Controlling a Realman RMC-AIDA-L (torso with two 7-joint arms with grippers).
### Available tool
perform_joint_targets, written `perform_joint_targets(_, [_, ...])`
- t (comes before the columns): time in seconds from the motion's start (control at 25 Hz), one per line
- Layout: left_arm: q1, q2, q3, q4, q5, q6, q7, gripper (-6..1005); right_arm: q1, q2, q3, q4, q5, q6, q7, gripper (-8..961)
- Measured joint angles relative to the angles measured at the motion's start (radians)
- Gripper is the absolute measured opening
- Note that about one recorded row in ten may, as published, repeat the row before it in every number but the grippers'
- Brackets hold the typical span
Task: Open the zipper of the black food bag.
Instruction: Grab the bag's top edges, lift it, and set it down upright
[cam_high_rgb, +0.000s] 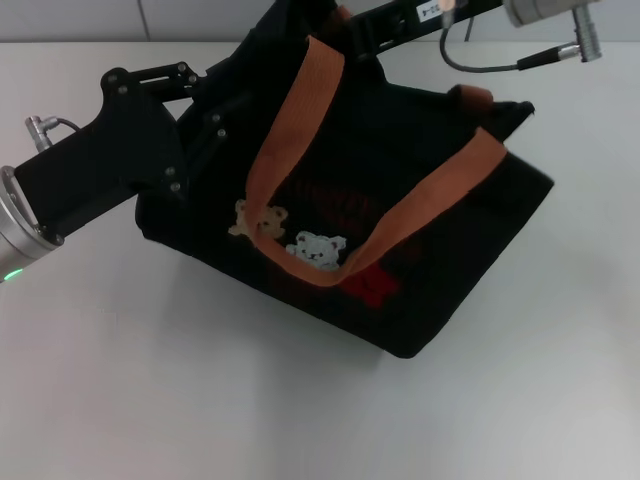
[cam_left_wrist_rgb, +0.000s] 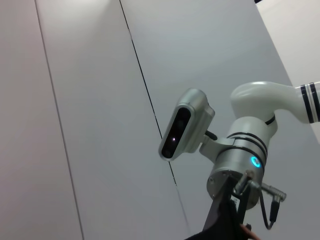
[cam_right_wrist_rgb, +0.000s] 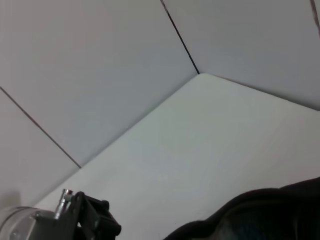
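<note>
Presently, findings run from the near edge to the far edge.

Table (cam_high_rgb: 150, 400): white surface; the near strip in front of the bag carries nothing else in view.

Black food bag (cam_high_rgb: 420, 250): sits mid-table, turned at an angle. Its printed side with the bear pictures (cam_high_rgb: 290, 238) faces up and toward the camera, so it appears tipped over or held tilted rather than standing square.

Long axis: runs from the far left to the near right; the top edge lies on the far side, pointing away.

Handles: one orange-brown strap (cam_high_rgb: 300, 120) loops over the printed side; the second (cam_high_rgb: 470, 97) shows only as a stub at the far edge.

Left gripper (cam_high_rgb: 215, 115): reaches in from the left and meets the bag's far-left corner. The fingertips are lost against the black fabric; grip state cannot be judged.

Right gripper (cam_high_rgb: 345, 30): comes in from the far right to the bag's top edge, by the strap's far end. Its fingers are also hidden; opening cannot be judged.

Zipper: not visible in any view; the right wrist view shows only a dark fabric edge.

Progress: both arms are at the bag, apparently steadying and working the top edge. Whether the track has begun to part is undetermined; the opening should be treated as outstanding.
</note>
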Motion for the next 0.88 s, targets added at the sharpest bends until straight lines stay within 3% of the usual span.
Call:
perform_joint_targets(0.32, [-0.004,0.000,0.000,0.002,0.003,0.009,0.001,188,-0.011,0.009,-0.001,-0.098,-0.029,0.000,0.010,287])
perform_joint_targets(0.88, [-0.017,0.000,0.001,0.002,0.006,0.009,0.001,187,0.012,0.020,-0.027,-0.125,-0.107,-0.011,0.013,317])
